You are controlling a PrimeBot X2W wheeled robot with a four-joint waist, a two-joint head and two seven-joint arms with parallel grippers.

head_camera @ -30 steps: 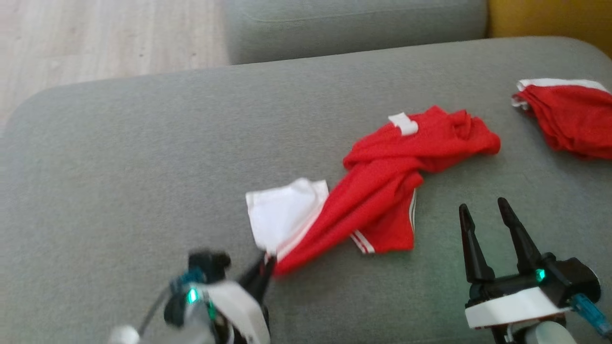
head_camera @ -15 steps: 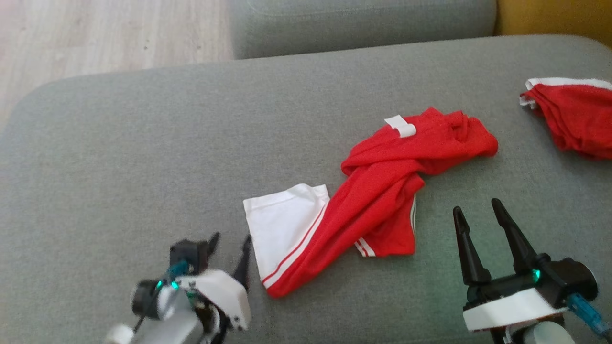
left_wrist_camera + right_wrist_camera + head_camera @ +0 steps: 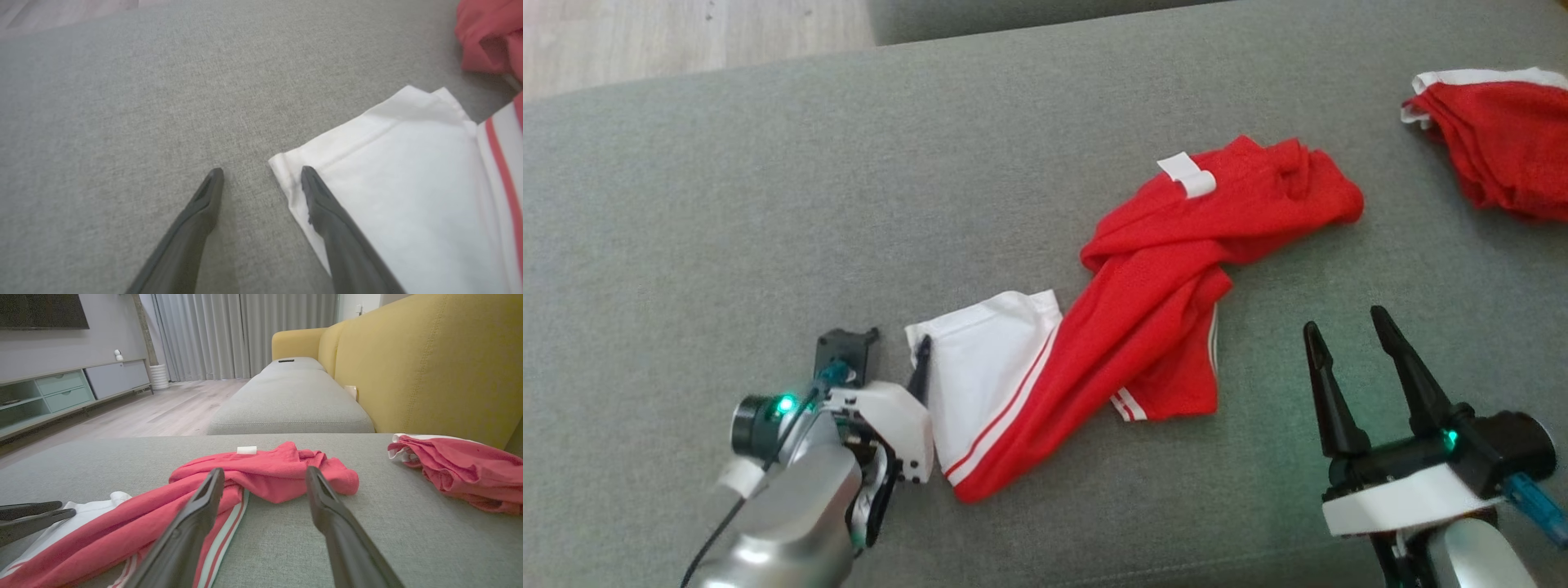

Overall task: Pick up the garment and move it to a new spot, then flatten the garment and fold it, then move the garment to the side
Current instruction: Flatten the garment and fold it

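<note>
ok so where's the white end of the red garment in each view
head view: white end, lower centre, just right of the left gripper.
left wrist view: right half, its corner by a fingertip.
right wrist view: lower left, beside the red folds.
shared landmark: the left gripper, next to that corner in all three.

Grey curtains point(image 3: 245, 335) hanging at far wall; pale wood floor point(image 3: 175, 408) running past low cabinet point(image 3: 65, 390); yellow sofa back point(image 3: 429, 363) rising beside grey cushions point(image 3: 290, 404).

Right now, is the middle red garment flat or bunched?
Bunched. The red garment lies twisted on the grey cushion, its upper part in folds; only the white panel lies flat.
</note>
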